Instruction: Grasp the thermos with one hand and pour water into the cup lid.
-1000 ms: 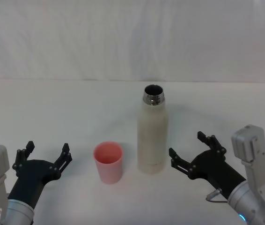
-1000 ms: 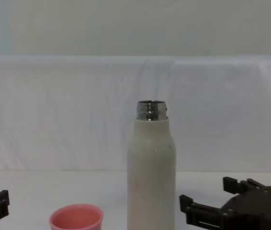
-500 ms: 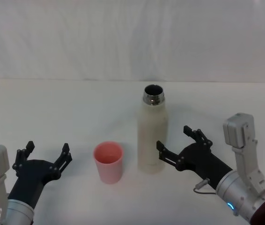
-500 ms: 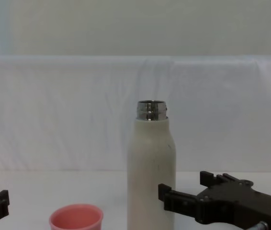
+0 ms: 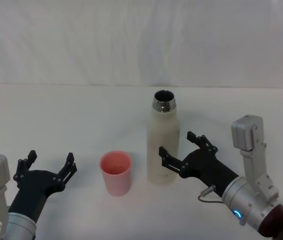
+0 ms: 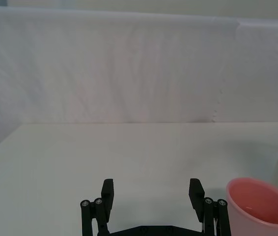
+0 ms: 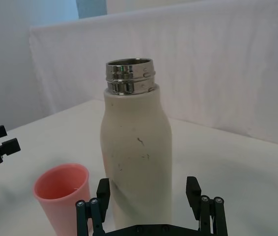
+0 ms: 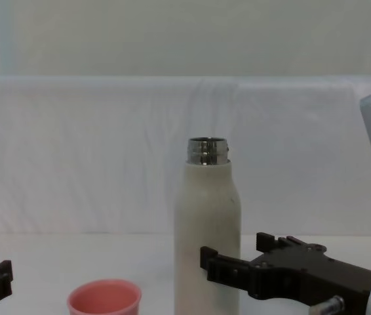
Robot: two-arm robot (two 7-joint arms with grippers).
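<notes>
The cream-white thermos [image 5: 162,145] stands upright mid-table, its steel neck uncapped. The pink cup lid [image 5: 115,172] stands just to its left, upright. My right gripper [image 5: 176,143] is open just short of the thermos's lower body, not yet around it, not clamped. In the right wrist view the thermos [image 7: 136,157] rises beyond the open fingers of the right gripper [image 7: 148,187], with the cup lid [image 7: 63,196] beside it. My left gripper [image 5: 51,157] rests open at the table's near left, left of the cup lid [image 6: 259,206].
The white table [image 5: 81,115] reaches back to a white cloth backdrop [image 5: 141,40]. Bare tabletop lies behind and to both sides of the two objects.
My right gripper has moved left toward the thermos, but its open fingers do not yet flank the bottle. The left arm, thermos and cup lid have not moved.
</notes>
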